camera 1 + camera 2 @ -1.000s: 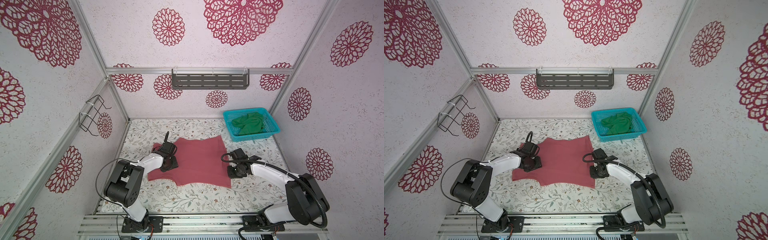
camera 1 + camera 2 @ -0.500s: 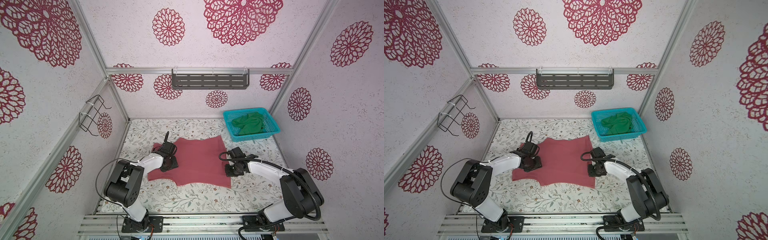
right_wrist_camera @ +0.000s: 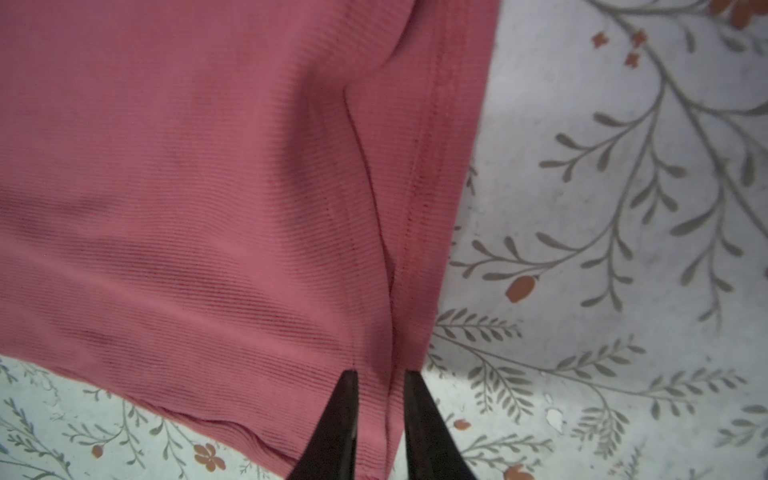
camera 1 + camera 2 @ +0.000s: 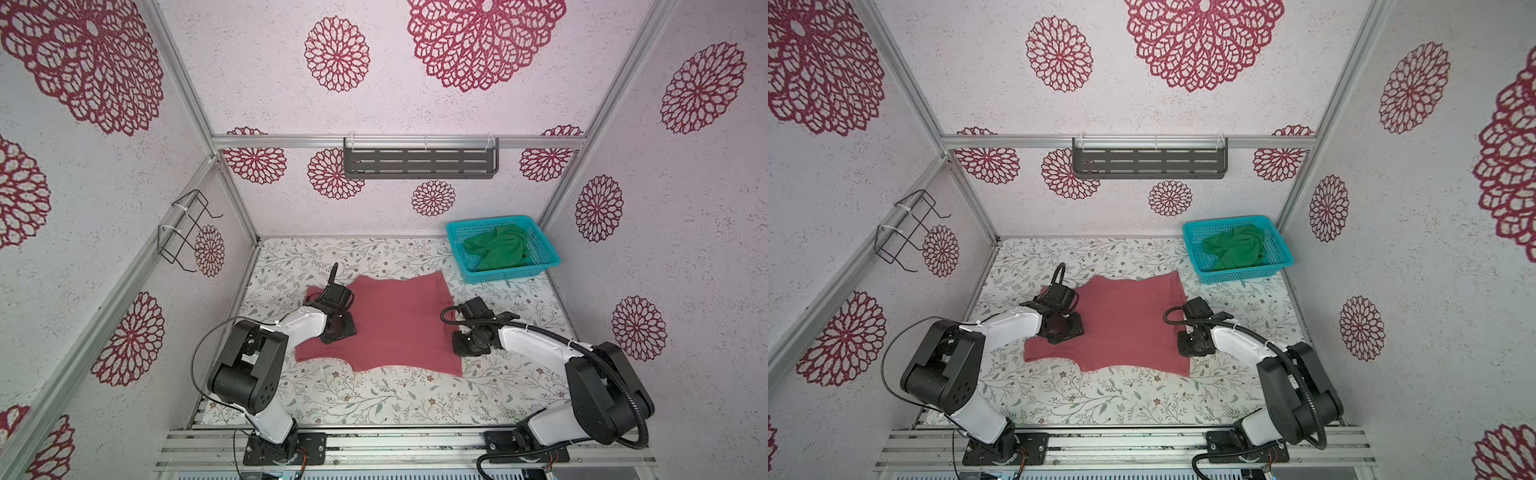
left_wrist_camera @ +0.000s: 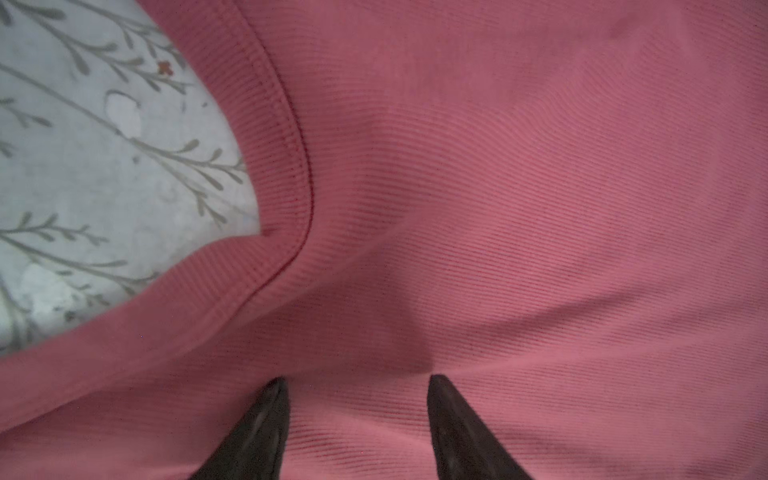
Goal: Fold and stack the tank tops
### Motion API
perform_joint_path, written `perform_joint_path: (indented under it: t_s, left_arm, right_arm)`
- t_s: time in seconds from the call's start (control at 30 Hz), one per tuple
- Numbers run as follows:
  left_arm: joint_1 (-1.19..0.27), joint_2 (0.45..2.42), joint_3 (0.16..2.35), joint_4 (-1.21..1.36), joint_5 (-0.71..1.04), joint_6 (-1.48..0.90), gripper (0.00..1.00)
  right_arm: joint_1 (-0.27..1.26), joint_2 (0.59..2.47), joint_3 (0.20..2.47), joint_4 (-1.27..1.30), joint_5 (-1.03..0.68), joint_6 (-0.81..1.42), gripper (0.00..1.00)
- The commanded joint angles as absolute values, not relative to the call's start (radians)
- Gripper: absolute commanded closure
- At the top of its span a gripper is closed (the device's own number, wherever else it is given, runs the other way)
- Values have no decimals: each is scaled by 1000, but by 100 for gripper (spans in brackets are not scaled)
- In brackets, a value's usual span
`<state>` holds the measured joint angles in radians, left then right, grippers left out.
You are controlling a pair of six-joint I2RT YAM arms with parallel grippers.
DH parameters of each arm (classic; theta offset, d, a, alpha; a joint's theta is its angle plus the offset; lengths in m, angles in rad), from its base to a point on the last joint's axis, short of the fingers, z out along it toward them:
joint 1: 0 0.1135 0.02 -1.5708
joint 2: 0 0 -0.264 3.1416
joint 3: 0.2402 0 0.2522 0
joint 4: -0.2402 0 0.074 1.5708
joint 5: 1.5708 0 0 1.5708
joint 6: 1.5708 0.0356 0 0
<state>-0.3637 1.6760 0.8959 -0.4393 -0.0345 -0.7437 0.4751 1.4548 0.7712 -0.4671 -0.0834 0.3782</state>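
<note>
Tank top (image 4: 395, 324), pink, lies spread; my left gripper (image 5: 357, 382) gapes over it, my right gripper (image 3: 380, 374) barely parted astride its hem (image 3: 432, 166).

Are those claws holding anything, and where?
Left gripper is open over the pink tank top, holding nothing. Right gripper straddles a ridge at its hem; a firm hold cannot be told.

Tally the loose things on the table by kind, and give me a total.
Tank tops: 2, the pink-red tank top spread flat on the table, the green tank top bunched in the basket.
Baskets: 1, the turquoise basket at the far right corner.
Total: 3.
</note>
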Motion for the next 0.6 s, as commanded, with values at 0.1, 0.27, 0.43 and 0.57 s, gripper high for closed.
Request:
perform_joint_path:
  t_s: [0.1,0.27,0.43,0.57]
  left_arm:
    - [-338,1706,854,-473,-58,-743,42]
    - [-338,1703,851,-474,-56,-745,43]
    - [-338,1702,851,-471,-56,-746,43]
    - [-338,1712,851,-466,-53,-747,43]
  right_arm:
    - [480,1470,766,-447,-99,384,76]
    - [480,1489,762,-433,-109,385,76]
    - [480,1466,768,-453,-91,384,81]
    - [480,1458,771,-468,-78,379,81]
